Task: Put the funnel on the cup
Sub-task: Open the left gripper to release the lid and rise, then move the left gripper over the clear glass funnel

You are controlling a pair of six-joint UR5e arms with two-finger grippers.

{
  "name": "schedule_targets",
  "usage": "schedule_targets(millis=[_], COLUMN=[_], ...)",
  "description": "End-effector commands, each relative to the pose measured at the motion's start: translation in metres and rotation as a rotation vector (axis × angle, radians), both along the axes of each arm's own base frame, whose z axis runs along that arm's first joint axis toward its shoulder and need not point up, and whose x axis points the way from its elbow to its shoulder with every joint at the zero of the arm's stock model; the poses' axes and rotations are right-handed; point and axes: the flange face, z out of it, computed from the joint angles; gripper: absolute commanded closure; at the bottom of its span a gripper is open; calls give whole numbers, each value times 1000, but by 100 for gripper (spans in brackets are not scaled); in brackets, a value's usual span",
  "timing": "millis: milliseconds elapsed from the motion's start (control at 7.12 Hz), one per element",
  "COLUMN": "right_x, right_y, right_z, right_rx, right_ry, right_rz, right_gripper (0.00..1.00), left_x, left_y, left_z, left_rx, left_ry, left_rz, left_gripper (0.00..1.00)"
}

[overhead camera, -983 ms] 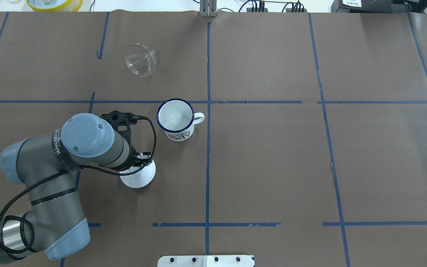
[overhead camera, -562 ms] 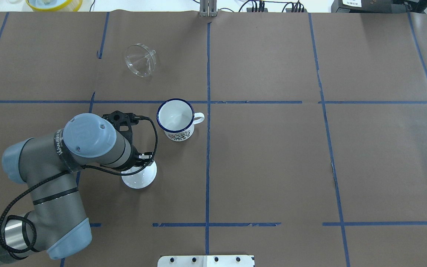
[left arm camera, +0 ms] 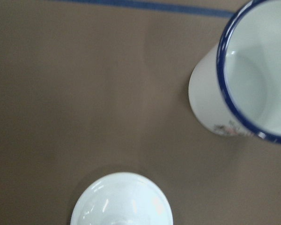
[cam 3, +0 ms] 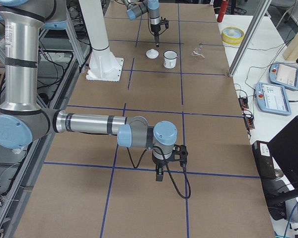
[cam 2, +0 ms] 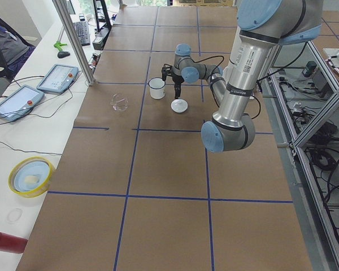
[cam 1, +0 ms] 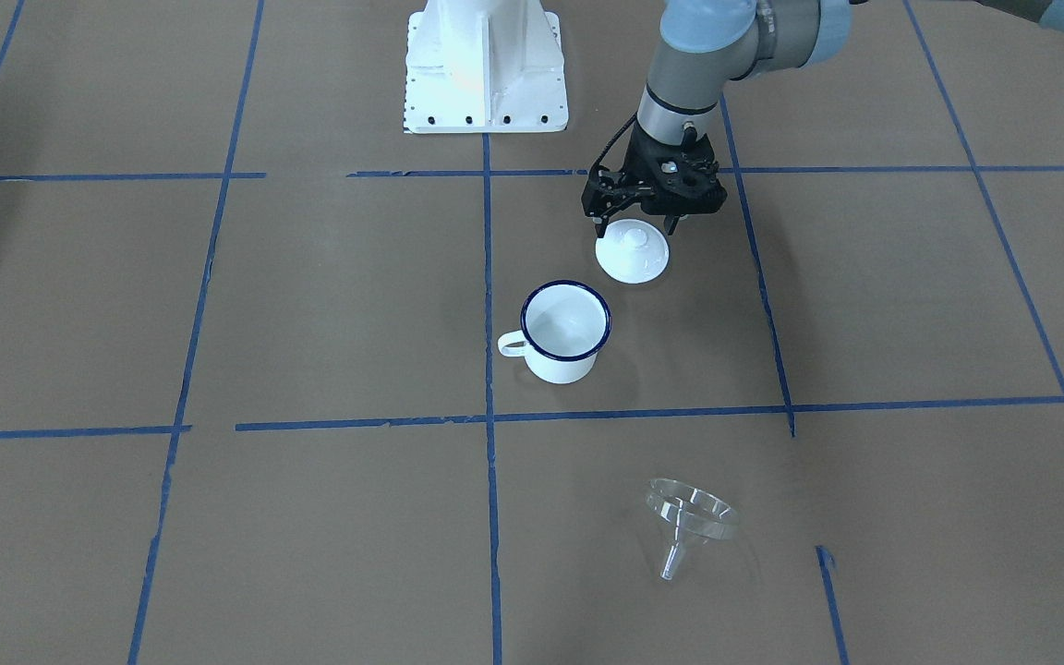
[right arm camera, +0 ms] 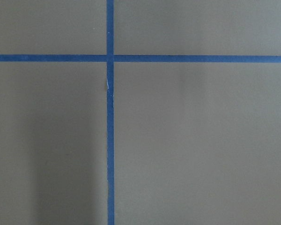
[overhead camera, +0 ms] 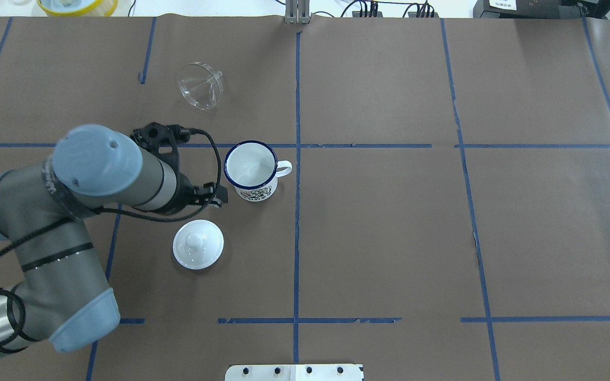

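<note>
— So, what is on the table (overhead camera: pixel 389 238), counted out?

— Two arms, one cup (overhead camera: pixel 250 169), one lid (overhead camera: pixel 198 244), one funnel (overhead camera: pixel 201 85). The brown top is marked off with blue tape lines.

— How do the arms sit?

— The left arm (overhead camera: pixel 98 174) reaches in over its own side, elbow bent, wrist pointing straight down beside the cup. The right arm (cam 3: pixel 89 124) stretches low over its own end of the table, well apart from everything.

— And the small things?

— The cup stands upright and empty near the middle, handle toward the robot's right. The lid lies knob up on the robot's side of it, near but not touching. The funnel lies tipped on its side past the cup, well apart from it, with nothing holding it.

— The grippers?

— The left gripper (cam 1: pixel 635 224) hangs above the lid's edge, fingers spread and empty. The right gripper (cam 3: pixel 159 176) points down at bare paper; its fingers are spread.
</note>
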Motion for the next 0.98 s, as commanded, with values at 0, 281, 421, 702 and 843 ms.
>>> schedule_targets(millis=[0,281,421,702,843], right_x=[0,0,0,0,0], right_y=[0,0,0,0,0], right_z=[0,0,0,0,0], right_rx=[0,0,0,0,0], right_ry=[0,0,0,0,0], right_rz=[0,0,0,0,0], right_gripper=[0,0,0,0,0], left_x=[-58,-44,-34,-22,-3], left_y=[-50,-88,-104,-139,-172], left_z=[-27,-8,13,62,71], left_rx=[-69,-140,-195,-278,-311], left_ry=[183,431,503,558,527], left_rz=[-281,-537,-620,-743,-784], left_gripper=[0,0,0,2,1])
